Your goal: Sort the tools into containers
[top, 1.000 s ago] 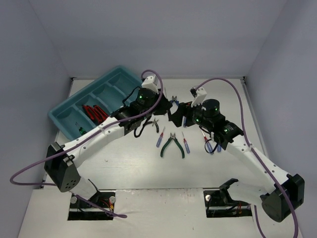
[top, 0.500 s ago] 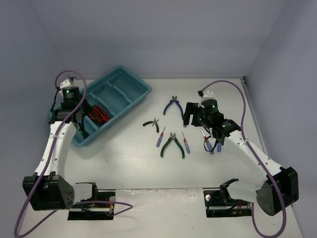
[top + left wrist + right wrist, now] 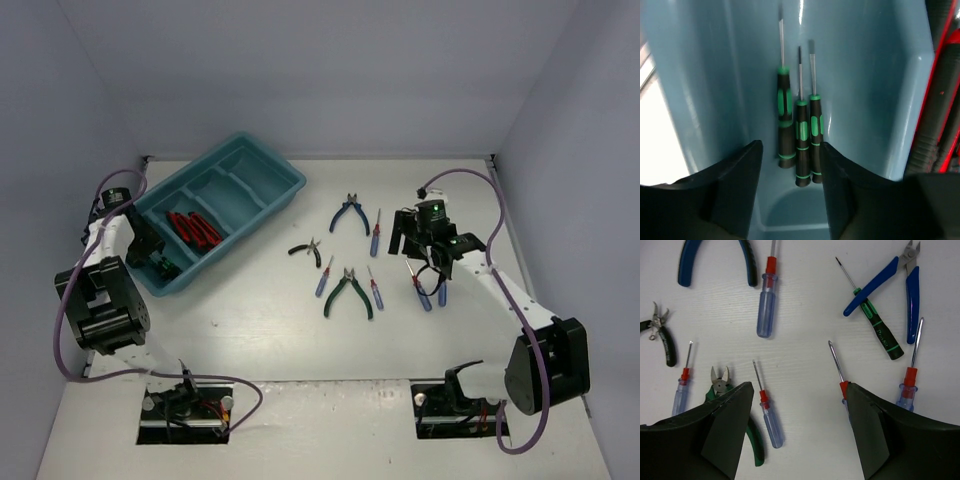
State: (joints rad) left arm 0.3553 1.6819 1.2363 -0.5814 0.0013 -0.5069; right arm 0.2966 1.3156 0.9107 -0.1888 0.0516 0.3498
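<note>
L claw [image 3: 790, 149]: we see it parted, empty, above three green screwdrivers [image 3: 801, 135] in tray [image 3: 705, 90].
R claw [image 3: 799, 390]: wide, empty, over loose screwdrivers [image 3: 766, 310], pliers [image 3: 912, 305] on surface [image 3: 805, 315].
Next slot: red cutters [image 3: 190, 228].

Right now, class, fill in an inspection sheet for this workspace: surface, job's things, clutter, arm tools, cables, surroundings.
Surface: white table, no spills seen.
Job's things: teal tray holds red cutters and three green screwdrivers; blue pliers, green pliers, black pliers and loose screwdrivers lie on the table.
Clutter: nothing seen.
Arm tools: left tool open above the green screwdrivers, empty; right tool open above the loose screwdrivers, empty.
Cables: purple cables loop along both arms.
Surroundings: plain grey walls.
</note>
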